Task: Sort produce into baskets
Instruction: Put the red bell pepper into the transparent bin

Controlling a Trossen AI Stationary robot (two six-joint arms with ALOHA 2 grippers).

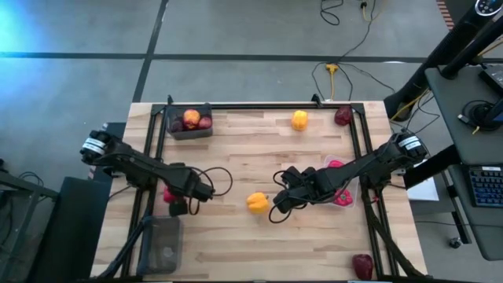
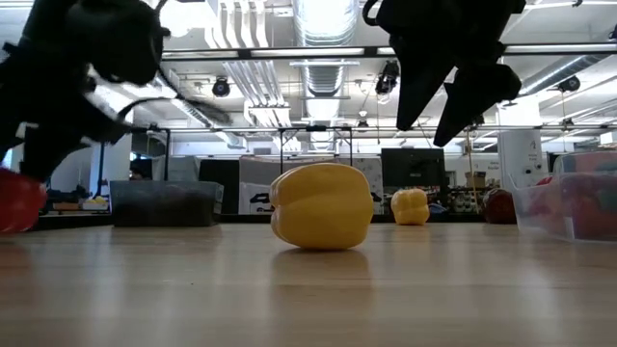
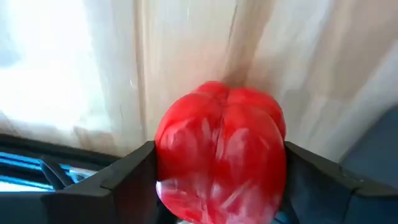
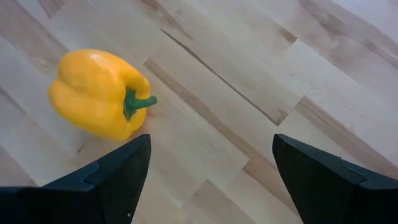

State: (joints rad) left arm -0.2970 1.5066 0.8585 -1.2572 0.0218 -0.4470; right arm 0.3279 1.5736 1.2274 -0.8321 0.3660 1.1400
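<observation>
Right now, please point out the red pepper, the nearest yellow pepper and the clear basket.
red pepper (image 3: 221, 152), left wrist view, its glossy front
yellow pepper (image 2: 321, 205), low view, its side
clear basket (image 2: 569, 207), low view, its wall

A wooden surface sits on a grey floor. A yellow cable lies past its far edge. A keyboard sits off the right edge.

We note the counter centre lies almost bare between the arms. The only obstacle there is a yellow pepper, just at 9 o'clock of the right gripper, whose jaws stand wide apart. The clear bin blocks the 3 o'clock edge; a dark bin sits at 11 o'clock, another at 7 o'clock.
</observation>
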